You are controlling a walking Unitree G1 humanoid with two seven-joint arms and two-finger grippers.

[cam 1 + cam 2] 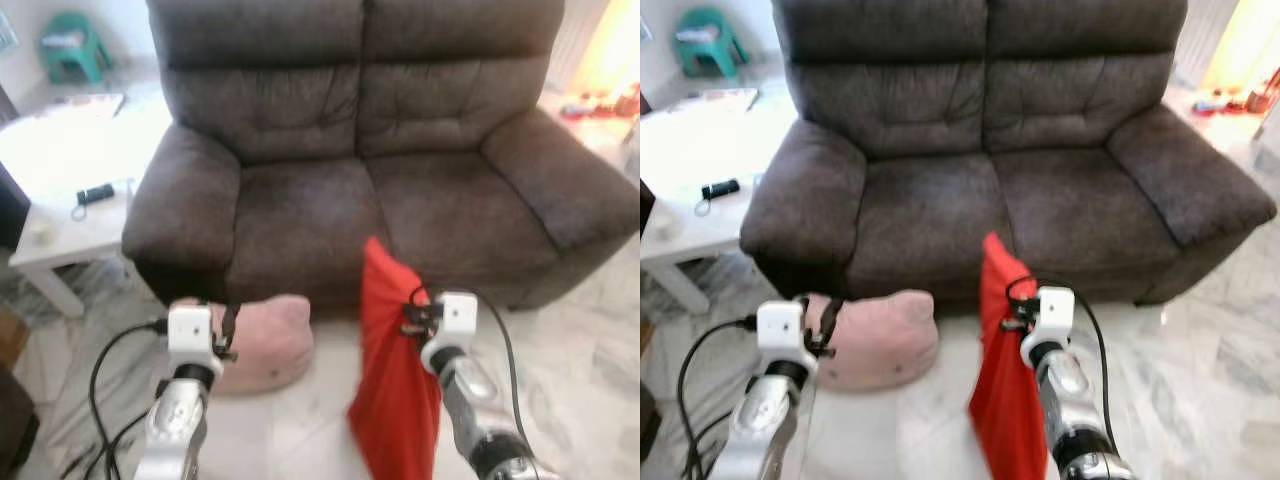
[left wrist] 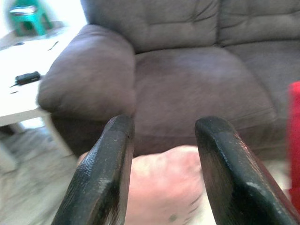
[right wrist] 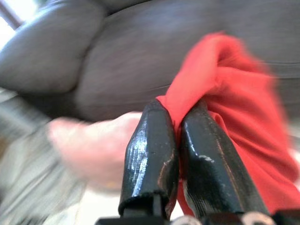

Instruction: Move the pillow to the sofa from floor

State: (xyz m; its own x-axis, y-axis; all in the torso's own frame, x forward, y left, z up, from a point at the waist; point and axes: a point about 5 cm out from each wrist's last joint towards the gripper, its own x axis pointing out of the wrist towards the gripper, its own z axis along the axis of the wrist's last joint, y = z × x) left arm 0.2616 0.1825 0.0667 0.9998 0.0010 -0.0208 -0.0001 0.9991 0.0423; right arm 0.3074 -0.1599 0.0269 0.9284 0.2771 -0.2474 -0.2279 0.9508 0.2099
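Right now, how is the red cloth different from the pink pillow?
The red cloth hangs lifted, pinched by the right gripper; the pink pillow lies on the floor, untouched, with the open left gripper above it. The red one droops long and limp; the pink one sits rounded. Both are in front of the sofa.

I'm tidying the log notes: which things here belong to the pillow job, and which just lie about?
Job:
red cloth, pinched by the right gripper
sofa
pink pillow on the floor
left gripper, open above it

Lying about:
white table
black device on it
green stool
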